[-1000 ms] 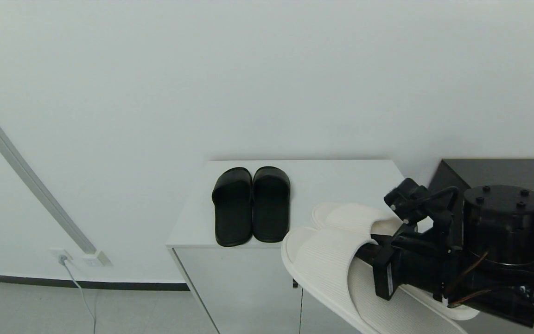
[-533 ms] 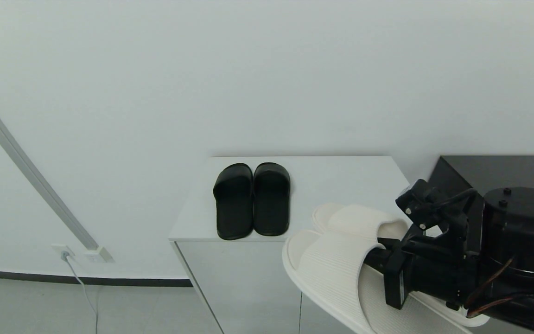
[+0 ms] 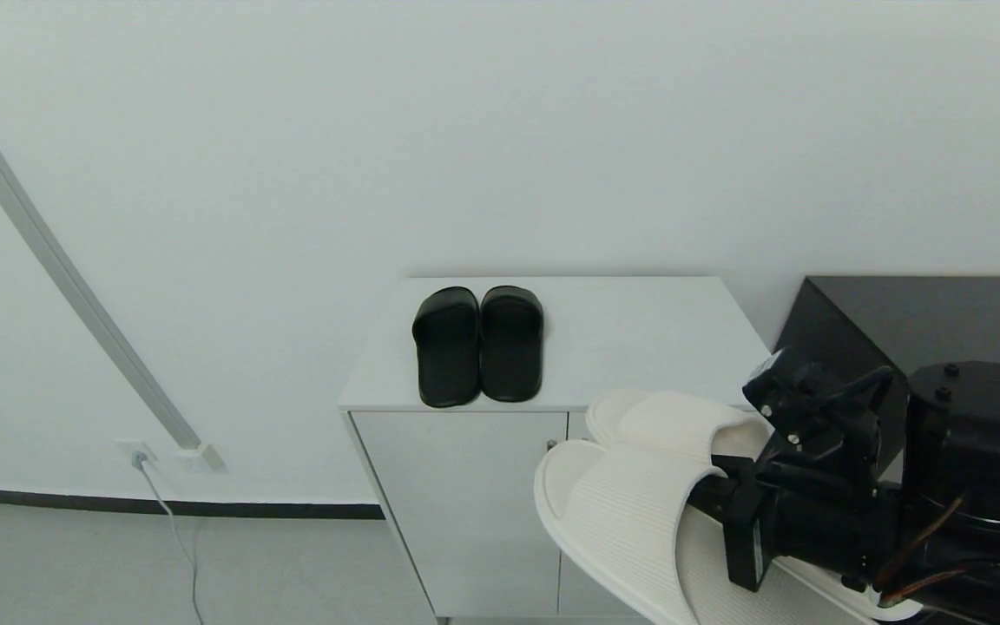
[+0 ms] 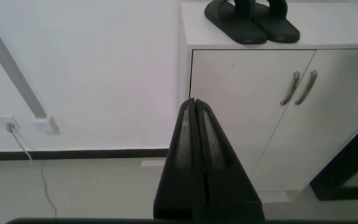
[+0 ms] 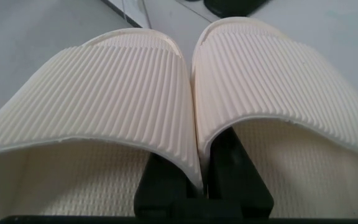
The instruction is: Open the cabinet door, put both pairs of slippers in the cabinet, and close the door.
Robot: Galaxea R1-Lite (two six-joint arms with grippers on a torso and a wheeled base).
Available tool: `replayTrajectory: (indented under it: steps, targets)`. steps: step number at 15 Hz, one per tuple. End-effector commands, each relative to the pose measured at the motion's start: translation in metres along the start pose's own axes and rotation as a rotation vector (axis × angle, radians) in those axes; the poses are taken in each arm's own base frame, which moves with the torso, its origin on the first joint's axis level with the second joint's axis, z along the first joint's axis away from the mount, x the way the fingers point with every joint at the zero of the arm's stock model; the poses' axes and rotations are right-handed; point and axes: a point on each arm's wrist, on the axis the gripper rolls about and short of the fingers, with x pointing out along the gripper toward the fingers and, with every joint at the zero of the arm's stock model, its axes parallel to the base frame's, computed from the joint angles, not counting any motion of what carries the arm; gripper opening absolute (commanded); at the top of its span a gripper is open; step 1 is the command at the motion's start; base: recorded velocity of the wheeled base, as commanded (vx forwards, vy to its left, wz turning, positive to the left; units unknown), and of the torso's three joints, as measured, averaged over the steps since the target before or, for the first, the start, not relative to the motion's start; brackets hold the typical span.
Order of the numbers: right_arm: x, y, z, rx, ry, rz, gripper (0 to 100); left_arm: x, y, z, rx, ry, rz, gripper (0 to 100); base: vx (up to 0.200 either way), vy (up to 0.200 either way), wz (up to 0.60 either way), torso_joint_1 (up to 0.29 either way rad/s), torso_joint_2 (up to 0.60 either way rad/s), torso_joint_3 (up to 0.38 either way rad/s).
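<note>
Right pincer (image 5: 199,175) clamps white slippers (image 3: 630,512) near shut cabinet (image 3: 465,503)

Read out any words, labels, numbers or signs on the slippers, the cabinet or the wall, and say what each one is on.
No readable text anywhere.
The black slippers, the white slippers, the cabinet doors and the wall socket show no print, label or number.
</note>
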Motion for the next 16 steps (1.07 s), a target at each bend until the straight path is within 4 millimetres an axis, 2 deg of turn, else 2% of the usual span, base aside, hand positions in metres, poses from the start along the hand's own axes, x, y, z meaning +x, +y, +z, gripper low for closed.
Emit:
replayTrajectory:
  steps: [1,8,13,14,16]
  targets:
    - [-0.0006,0.0006,-0.0021,-0.010,0.006,0.005,0,0.0000,0.0000,0.0001,-0.001,-0.001,0.000,0,0.000,0.000,0.00,0.000,0.00,0.000]
    - [-0.0006,0.0010,-0.0057,-0.012,0.020,0.008,0,0.0000,0.0000,0.0001,0.001,-0.001,0.002,0,0.000,0.000,0.00,-0.011,0.02,0.014]
    - [-0.0010,0.0015,-0.0075,-0.014,0.026,0.011,0,0.0000,0.0000,0.0001,0.001,-0.001,-0.001,0,0.000,0.000,0.00,-0.152,0.35,0.186]
    - [-0.0006,0.0015,-0.0105,-0.016,0.038,0.014,0,0.0000,0.0000,0.0001,0.001,-0.001,0.000,100,0.000,0.000,0.00,-0.163,0.38,0.217]
    - [-0.0009,0.0019,-0.0102,-0.019,0.037,0.016,0,0.0000,0.0000,0.0001,-0.001,-0.001,0.000,100,0.000,0.000,0.00,-0.173,0.39,0.215]
